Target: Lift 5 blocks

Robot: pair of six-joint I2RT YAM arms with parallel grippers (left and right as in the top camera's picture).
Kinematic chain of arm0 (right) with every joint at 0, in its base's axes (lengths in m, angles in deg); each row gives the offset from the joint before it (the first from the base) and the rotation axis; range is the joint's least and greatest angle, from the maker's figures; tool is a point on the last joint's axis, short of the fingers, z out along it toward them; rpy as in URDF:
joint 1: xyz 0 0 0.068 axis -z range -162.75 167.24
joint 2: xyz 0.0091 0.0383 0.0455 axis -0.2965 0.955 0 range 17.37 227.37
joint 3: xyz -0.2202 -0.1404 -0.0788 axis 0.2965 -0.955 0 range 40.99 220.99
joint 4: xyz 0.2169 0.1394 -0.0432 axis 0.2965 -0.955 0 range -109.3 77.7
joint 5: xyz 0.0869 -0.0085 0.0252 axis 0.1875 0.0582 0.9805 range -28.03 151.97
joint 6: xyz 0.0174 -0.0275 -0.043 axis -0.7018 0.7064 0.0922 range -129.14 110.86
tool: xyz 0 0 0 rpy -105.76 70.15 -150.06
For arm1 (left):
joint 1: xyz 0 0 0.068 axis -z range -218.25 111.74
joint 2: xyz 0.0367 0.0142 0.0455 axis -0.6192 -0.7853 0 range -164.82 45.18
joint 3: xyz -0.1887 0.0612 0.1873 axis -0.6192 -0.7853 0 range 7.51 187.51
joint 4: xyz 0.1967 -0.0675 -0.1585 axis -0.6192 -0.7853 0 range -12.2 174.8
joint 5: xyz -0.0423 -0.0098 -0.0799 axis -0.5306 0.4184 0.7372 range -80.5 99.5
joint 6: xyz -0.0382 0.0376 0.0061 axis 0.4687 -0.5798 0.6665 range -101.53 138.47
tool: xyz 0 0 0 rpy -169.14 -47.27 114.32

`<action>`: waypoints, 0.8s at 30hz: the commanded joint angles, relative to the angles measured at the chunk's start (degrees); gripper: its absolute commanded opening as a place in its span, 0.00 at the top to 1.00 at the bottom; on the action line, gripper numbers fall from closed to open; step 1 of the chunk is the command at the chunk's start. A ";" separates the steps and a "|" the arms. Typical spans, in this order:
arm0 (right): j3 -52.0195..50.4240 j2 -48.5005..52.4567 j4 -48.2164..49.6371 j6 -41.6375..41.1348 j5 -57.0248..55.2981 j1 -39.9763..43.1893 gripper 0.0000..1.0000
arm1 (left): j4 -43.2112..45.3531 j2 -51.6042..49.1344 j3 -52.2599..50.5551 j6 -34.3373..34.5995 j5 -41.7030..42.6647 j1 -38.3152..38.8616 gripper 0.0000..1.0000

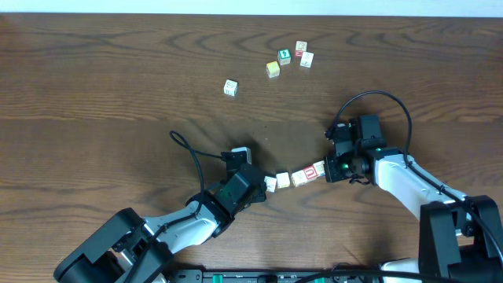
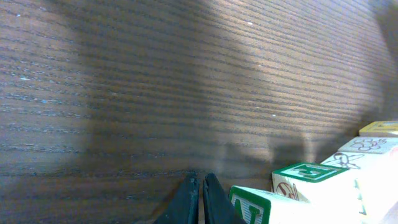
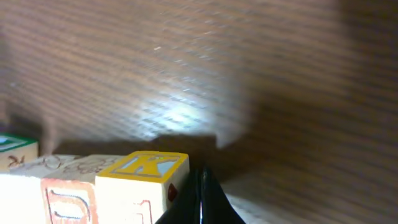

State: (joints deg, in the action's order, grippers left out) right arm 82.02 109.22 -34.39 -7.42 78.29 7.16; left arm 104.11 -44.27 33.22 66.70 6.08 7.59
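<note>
A short row of several blocks point(image 1: 292, 179) spans the gap between my two grippers near the table's front. My left gripper point(image 1: 261, 187) is shut, and its closed tips point(image 2: 200, 185) press against the row's left end at a green-framed block point(image 2: 256, 204). My right gripper point(image 1: 331, 168) is shut too. Its tips point(image 3: 203, 182) push on the right end beside a yellow-topped K block point(image 3: 148, 169) and a red-lettered block point(image 3: 62, 200). In the wrist views the row's shadows fall beside it on the wood, and it rests on the table.
Several loose cubes lie at the back. One is alone point(image 1: 230, 87). The cluster holds a yellow-faced cube point(image 1: 273, 69), a green-faced cube point(image 1: 284, 56) and two pale ones point(image 1: 304, 53). A black cable point(image 1: 192, 153) loops left of my left arm.
</note>
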 commanded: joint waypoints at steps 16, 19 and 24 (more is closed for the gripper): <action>1.20 0.42 -3.30 -2.56 2.29 -1.25 0.99 | -1.84 -0.90 -0.85 0.55 -1.81 -0.28 0.93; 1.20 0.42 -3.48 -2.58 3.74 -1.55 0.99 | -1.84 -0.90 -0.85 1.27 -1.88 -0.28 0.93; 1.20 0.42 -3.45 -3.63 3.67 -2.84 0.99 | -1.22 -0.90 -0.85 1.86 -2.16 -0.28 0.92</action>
State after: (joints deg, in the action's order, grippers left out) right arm 82.46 109.24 -37.82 -9.72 80.62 6.00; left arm 104.22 -44.27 33.22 67.90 5.90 7.61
